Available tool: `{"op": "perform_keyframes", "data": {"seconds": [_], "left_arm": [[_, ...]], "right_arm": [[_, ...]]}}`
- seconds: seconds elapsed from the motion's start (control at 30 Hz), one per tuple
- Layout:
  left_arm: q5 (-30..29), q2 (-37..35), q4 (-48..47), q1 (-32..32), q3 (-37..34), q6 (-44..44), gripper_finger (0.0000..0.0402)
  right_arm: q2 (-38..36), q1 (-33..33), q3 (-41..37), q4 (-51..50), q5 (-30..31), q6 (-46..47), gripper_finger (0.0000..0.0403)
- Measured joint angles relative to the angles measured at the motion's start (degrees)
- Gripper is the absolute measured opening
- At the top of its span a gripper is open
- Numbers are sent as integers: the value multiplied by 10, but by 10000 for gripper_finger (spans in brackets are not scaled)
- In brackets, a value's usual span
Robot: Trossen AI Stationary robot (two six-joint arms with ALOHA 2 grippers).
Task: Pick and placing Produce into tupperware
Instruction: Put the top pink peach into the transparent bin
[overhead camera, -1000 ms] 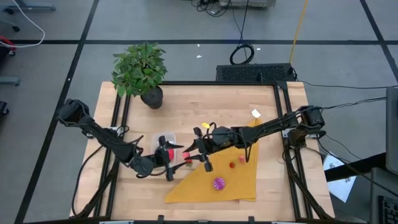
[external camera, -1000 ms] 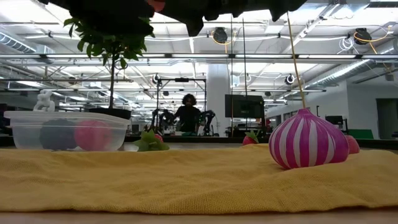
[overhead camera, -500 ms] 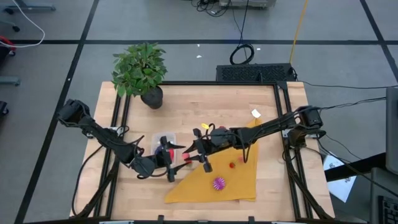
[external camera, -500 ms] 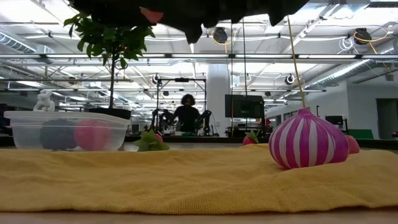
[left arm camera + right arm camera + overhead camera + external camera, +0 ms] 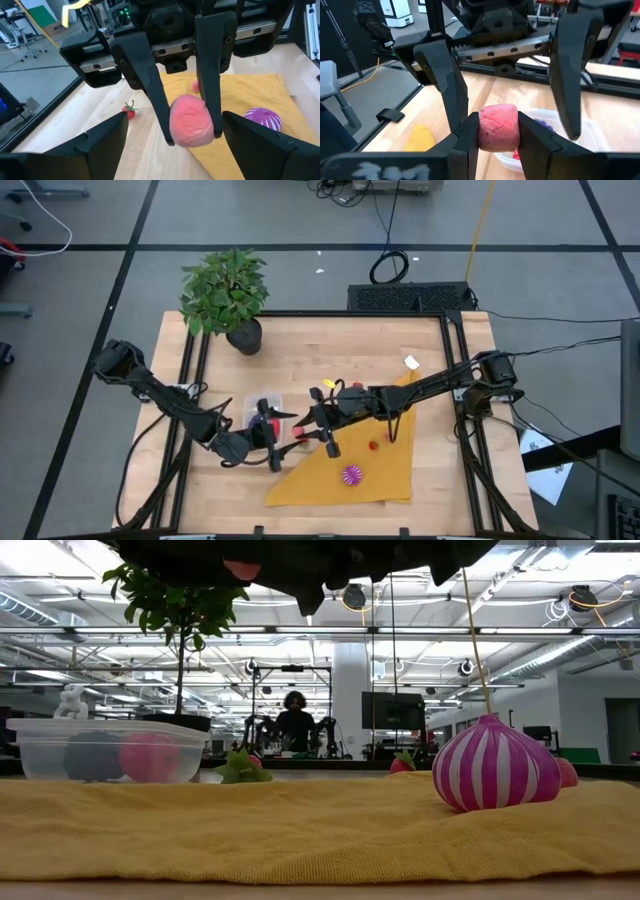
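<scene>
From my console the table (image 5: 300, 345) is pale matt wood, the yellow cloth (image 5: 300, 830) a rough, nubbly weave. The tupperware (image 5: 105, 750) is clear, slightly cloudy plastic. The pink produce piece (image 5: 498, 127) looks soft and matt, perhaps foam; the striped purple one (image 5: 497, 765) is glossier.

mustard-yellow cloth (image 5: 362, 470), magenta white-striped ball (image 5: 496, 765)

A striped magenta-and-white bulb-shaped toy (image 5: 497, 764) sits on mustard-yellow cloth (image 5: 300, 835), well apart from a clear plastic box (image 5: 107, 750) holding pink and dark pieces.

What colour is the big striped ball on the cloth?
Purple-pink with white stripes; the low view shows it best.
</scene>
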Motion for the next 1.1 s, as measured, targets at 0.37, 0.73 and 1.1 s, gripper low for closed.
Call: {"op": "perform_keyframes", "data": {"seconds": [0.37, 0.73, 1.1], "left_arm": [[-7, 0, -35, 0, 0, 12, 326], [-33, 0, -35, -5, 0, 31, 326], [-34, 0, -34, -5, 0, 50, 326]], "right_arm": [[-1, 0, 0, 4, -2, 64, 96], [-2, -1, 0, 0, -3, 139, 96], [-3, -16, 0, 9, -3, 271, 96]]}}
